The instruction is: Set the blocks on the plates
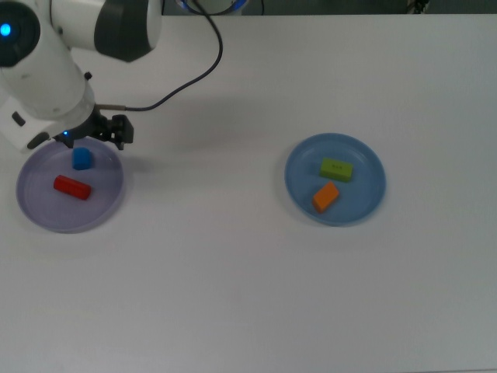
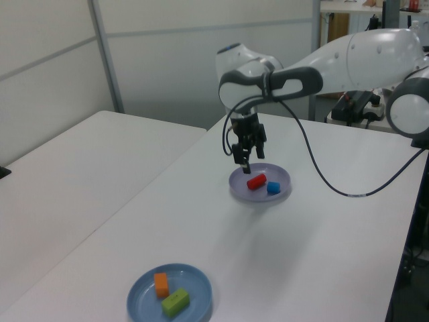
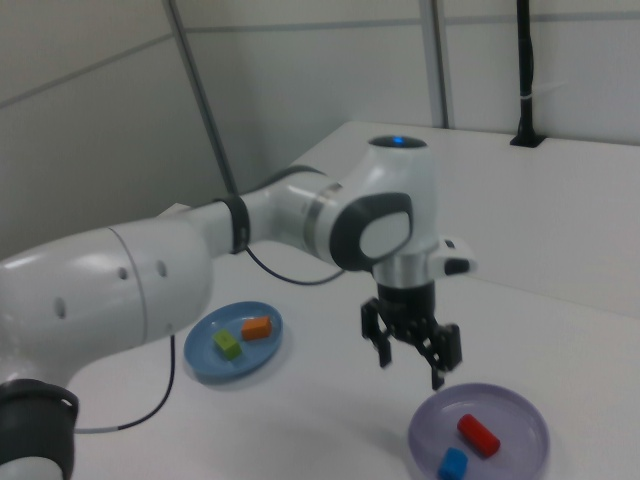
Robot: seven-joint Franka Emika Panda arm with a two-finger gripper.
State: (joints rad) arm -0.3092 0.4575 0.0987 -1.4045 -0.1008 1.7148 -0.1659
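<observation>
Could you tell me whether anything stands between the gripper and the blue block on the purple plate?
Nothing visible does. The gripper hangs open above the purple plate, and the blue block lies uncovered beside the red block.

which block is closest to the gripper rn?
The blue block, on the purple plate just below the gripper in the top view. The red block shares that plate but lies farther; the green and orange ones sit on the distant blue plate.

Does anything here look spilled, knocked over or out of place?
Nothing stands out. The red block and blue block lie on the purple plate, the green block and orange block on the blue plate. The claw hangs open and empty above the purple plate's edge.
</observation>
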